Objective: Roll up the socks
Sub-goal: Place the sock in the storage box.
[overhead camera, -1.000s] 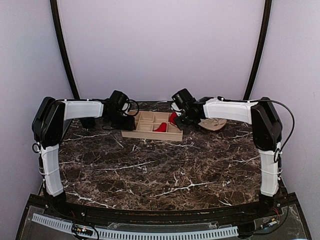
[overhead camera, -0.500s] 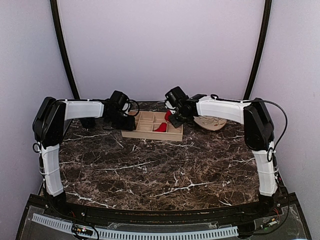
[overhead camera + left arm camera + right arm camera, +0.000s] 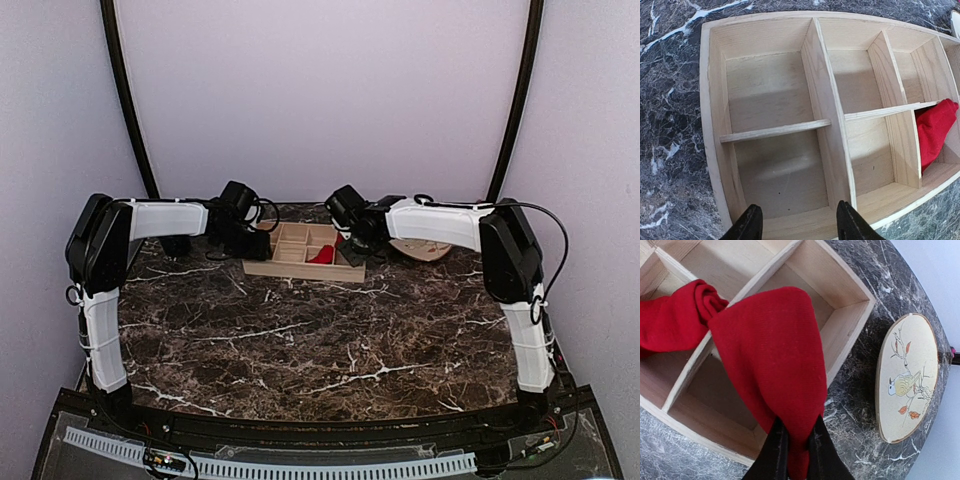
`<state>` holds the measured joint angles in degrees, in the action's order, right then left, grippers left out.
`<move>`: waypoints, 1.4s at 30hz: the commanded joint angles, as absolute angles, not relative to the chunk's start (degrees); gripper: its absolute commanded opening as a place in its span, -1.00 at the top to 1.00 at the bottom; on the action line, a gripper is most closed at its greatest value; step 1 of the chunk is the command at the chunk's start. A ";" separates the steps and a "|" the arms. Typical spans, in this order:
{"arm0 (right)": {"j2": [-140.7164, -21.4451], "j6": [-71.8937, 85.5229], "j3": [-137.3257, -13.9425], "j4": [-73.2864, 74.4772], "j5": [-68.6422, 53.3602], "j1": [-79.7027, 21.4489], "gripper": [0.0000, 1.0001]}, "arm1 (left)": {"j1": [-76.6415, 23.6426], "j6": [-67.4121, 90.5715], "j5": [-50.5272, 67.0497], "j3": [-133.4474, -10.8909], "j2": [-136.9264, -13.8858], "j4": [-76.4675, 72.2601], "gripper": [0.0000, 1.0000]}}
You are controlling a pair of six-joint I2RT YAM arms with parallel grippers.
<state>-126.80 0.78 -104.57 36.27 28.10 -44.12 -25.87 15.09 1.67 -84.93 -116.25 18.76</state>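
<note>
Right gripper (image 3: pixel 796 442): clamped on held sock (image 3: pixel 770 355), hanging above wooden tray (image 3: pixel 850 325). Second sock (image 3: pixel 665 325): bunched in a compartment, touching it. Left gripper (image 3: pixel 800 227): half-open, empty, over tray. Advised: lift both clear of dividers, roll on desk (image 3: pixel 855 395).

From above, the right pincer (image 3: pixel 352 240) hides the tray's (image 3: pixel 300 270) 2 o'clock corner and most of the sock (image 3: pixel 775 355) it pinches, while the left wrist view cuts the other sock (image 3: pixel 935 130) off at 3 o'clock.
</note>
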 commanded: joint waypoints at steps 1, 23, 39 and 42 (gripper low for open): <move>-122.51 2.55 -106.08 37.10 33.70 -43.53 1.00 | -25.57 14.10 2.36 -83.92 -116.19 18.02 -0.03; -131.26 -0.08 -110.77 40.72 35.88 -48.26 1.00 | -25.53 14.16 4.41 -82.20 -116.45 15.30 0.00; -132.28 4.39 -113.04 44.96 25.33 -45.83 1.00 | -25.53 14.27 5.51 -82.00 -116.41 15.30 0.01; -132.07 6.28 -113.74 45.50 20.55 -43.58 1.00 | -25.56 14.16 5.40 -82.01 -116.45 15.38 0.02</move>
